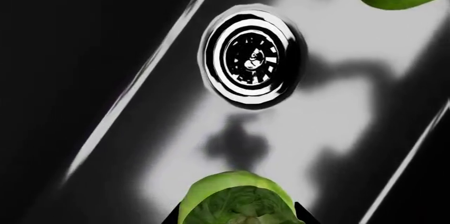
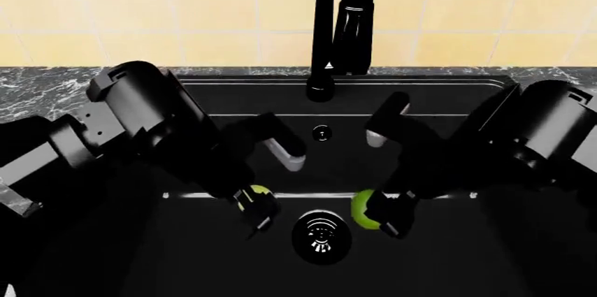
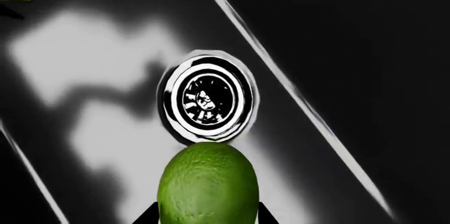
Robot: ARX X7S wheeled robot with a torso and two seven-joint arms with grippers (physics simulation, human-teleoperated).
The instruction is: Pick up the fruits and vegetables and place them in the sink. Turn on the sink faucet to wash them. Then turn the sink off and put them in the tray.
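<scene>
Holding: both hands are down inside the sink (image 2: pixel 438 255), each with one item, on either side of the drain (image 2: pixel 322 233).
Left hand (image 2: pixel 250 207): grasping the sprout (image 2: pixel 254 192); wrist view shows the leafy ball seated between the finger tips, floor of the basin well below it.
Right hand (image 2: pixel 384 214): grasping the lime (image 2: pixel 363 209); wrist view shows it pinched at its sides, hanging beside the drain ring.
Item spacing: sprout left of drain, lime right of drain, apart from each other; each wrist view catches the other item at a frame corner.
Faucet (image 2: pixel 343 24): far side, centred, spray head above the far wall; no water visible.
Tray: not in view.
Counter (image 2: pixel 42 94): marble strip visible far left, nothing of the task on it.
Step in hand (my read): release both into the basin.
How to do it well: lower until the items nearly touch the floor, then release, since both are round and will roll. Drop them beside the drain, not on it. Let go one at a time so they don't knock. Lift straight up, clear of the faucet.
</scene>
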